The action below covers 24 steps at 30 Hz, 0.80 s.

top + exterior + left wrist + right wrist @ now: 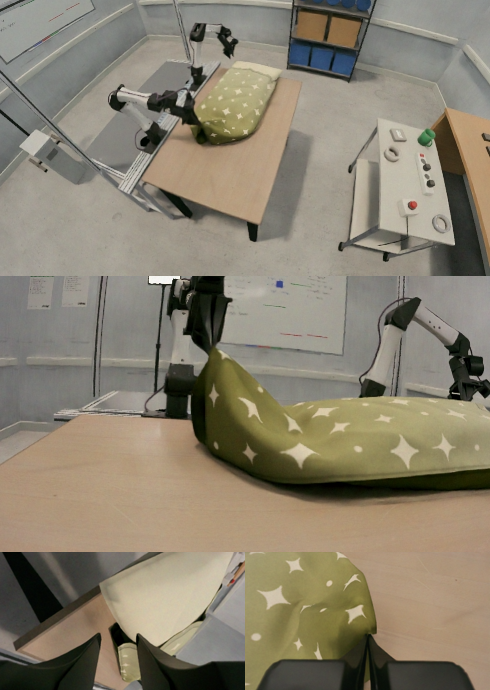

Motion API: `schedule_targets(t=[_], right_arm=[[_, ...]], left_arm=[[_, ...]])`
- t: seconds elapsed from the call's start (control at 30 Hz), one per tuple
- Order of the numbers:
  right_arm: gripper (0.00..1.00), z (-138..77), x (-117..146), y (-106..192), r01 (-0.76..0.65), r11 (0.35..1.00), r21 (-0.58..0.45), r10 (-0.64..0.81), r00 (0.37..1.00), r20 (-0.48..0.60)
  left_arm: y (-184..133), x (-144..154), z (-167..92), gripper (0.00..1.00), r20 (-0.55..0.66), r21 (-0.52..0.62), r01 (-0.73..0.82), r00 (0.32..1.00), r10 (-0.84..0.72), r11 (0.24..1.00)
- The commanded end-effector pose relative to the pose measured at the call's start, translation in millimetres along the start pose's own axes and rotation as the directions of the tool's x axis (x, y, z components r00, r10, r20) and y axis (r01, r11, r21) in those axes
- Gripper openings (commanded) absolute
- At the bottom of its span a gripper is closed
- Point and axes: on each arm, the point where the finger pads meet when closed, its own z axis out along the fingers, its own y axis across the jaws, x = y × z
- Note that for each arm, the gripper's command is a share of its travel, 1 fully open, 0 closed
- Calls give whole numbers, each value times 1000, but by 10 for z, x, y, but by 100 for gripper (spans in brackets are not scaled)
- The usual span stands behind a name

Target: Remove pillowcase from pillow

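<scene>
The green star-patterned pillowcase (pixel 234 107) (pixel 325 446) (pixel 129 658) (pixel 273 624) covers most of the pillow. The bare cream end of the pillow (pixel 250 66) (pixel 160 598) sticks out of its open end, toward the table's far end in the top view. My right gripper (pixel 198 124) (pixel 212 347) (pixel 367 636) is shut on a corner of the pillowcase's closed end and holds it raised. My left gripper (pixel 230 54) (pixel 118 634) is partly open and empty, above the open end, near a corner of the pillow. The pillow's covered part is hidden.
The wooden table (pixel 220 175) (pixel 150 501) (pixel 77 624) (pixel 436 613) carries both. The cream end lies at the table's far edge. The rail (pixel 131 179) with both arm bases runs along one long side. A white cart (pixel 395 200) stands apart, beyond the opposite side.
</scene>
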Motion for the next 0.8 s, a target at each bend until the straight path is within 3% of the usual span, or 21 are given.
schedule_targets(t=[0.0,0.1,0.77], right_arm=[[1,-16,-55,-15,-5,1000,10,5,1000,18],[1,-16,-65,-16,-2,1000,9,2,1000,20],[1,-16,-55,-15,-5,1000,10,5,1000,18]], left_arm=[[15,-39,141,46,4,6,1,1000,-1,1000],[-41,-93,74,46,31,7,-21,999,20,1000],[43,-43,408,46,6,-8,3,1000,-3,1000]])
